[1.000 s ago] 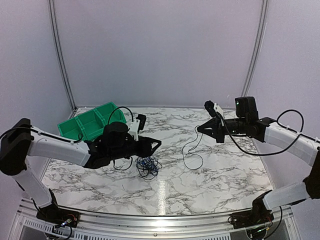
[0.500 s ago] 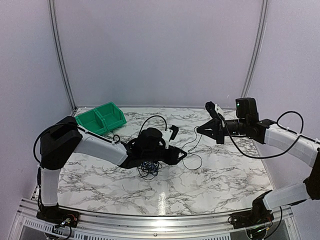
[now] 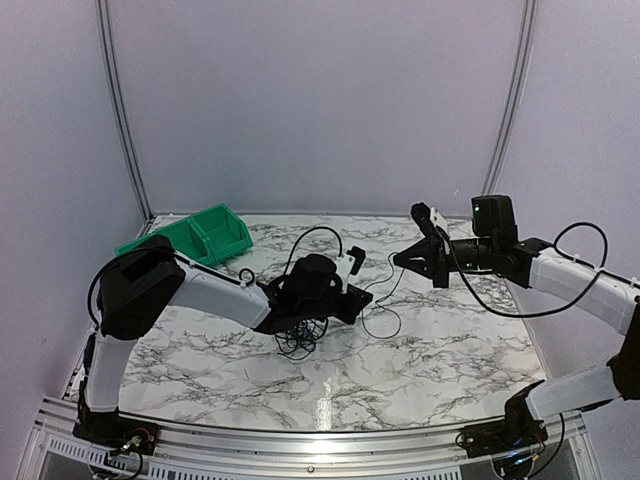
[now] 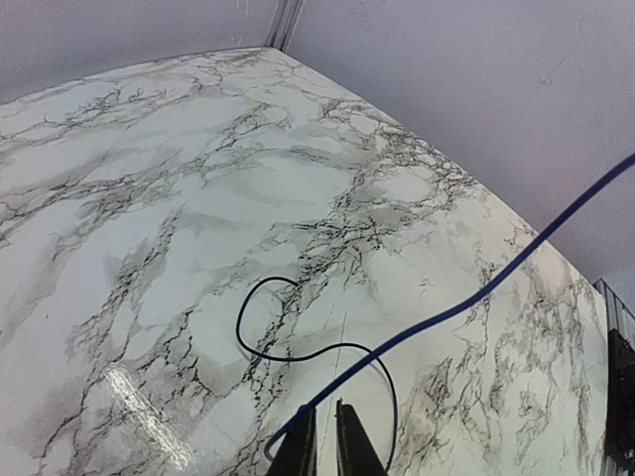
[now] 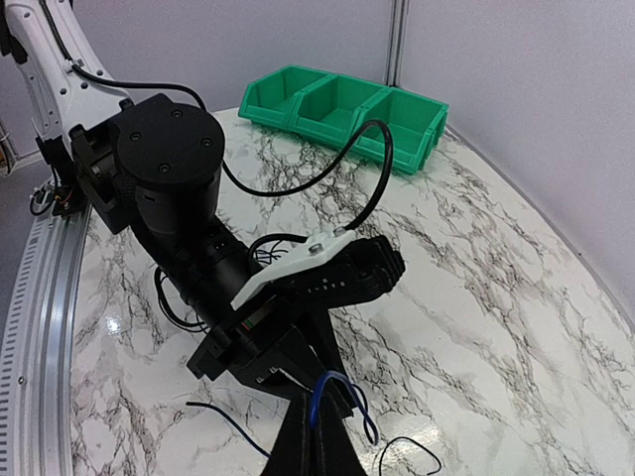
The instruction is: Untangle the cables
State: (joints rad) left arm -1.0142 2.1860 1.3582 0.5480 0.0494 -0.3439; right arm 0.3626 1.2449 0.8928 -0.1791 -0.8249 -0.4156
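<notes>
Left pincer [image 4: 323, 412] is sitting with its fingers nearly together right at the blue strand [image 4: 476, 295]. Can't tell if it's actually caught. Right pincer [image 3: 400, 258] is pinching that blue strand too, further along. The knot [image 3: 298, 338] is lying just behind the left pincer. I'd be pulling slowly, away from it, watching for snags.

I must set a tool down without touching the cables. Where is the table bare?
Free: the marble strip between the cable knot and the near rail, and the far patch between the green bin and the right gripper. Crowded: the centre, around the left gripper and the black loop.
</notes>
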